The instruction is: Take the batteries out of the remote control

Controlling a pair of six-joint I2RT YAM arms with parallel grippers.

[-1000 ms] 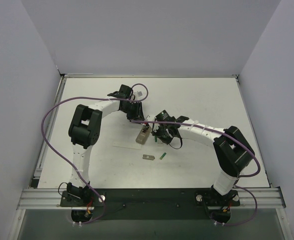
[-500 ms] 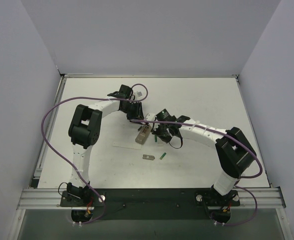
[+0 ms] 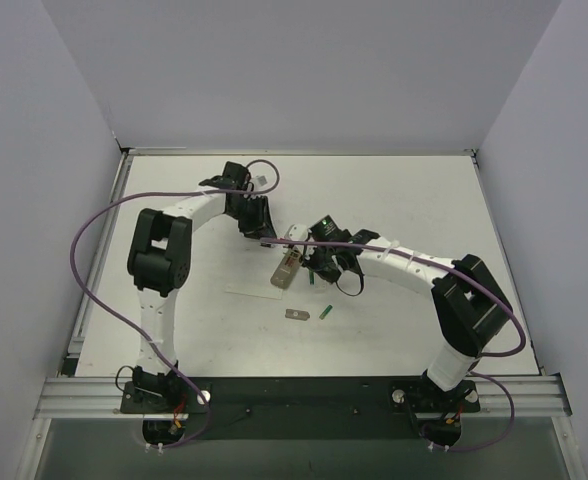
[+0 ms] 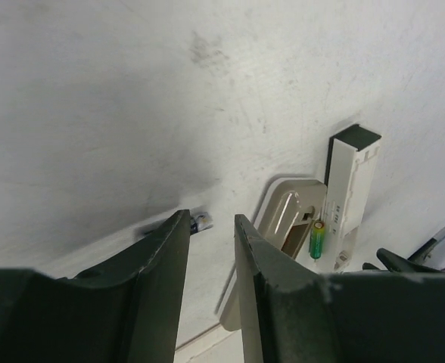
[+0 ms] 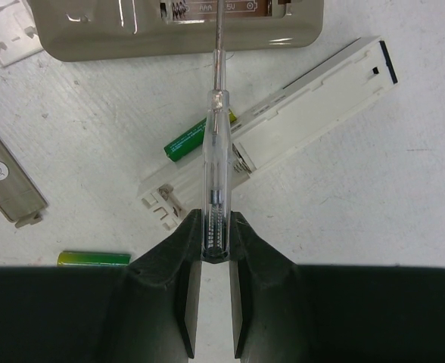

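The tan-grey remote control (image 3: 287,270) lies mid-table with its slot open; it also shows at the top of the right wrist view (image 5: 177,34) and in the left wrist view (image 4: 287,219). My right gripper (image 5: 215,219) is shut on a clear screwdriver (image 5: 213,151) whose metal tip reaches into the remote's slot. One green battery (image 5: 194,141) lies against a white plastic bar (image 5: 306,102), just below the remote. Another battery (image 5: 94,259) lies loose on the table (image 3: 325,312). My left gripper (image 4: 210,219) is open and empty, hovering behind the remote (image 3: 256,220).
A small flat grey plate (image 5: 10,178) lies left of the loose battery, also seen from above (image 3: 296,314). A narrow white strip (image 3: 246,291) lies left of the remote. The table's walls stand at the back and both sides.
My left arm has swung back and to the left, away from the remote. My right gripper has stayed at the remote with the screwdriver.
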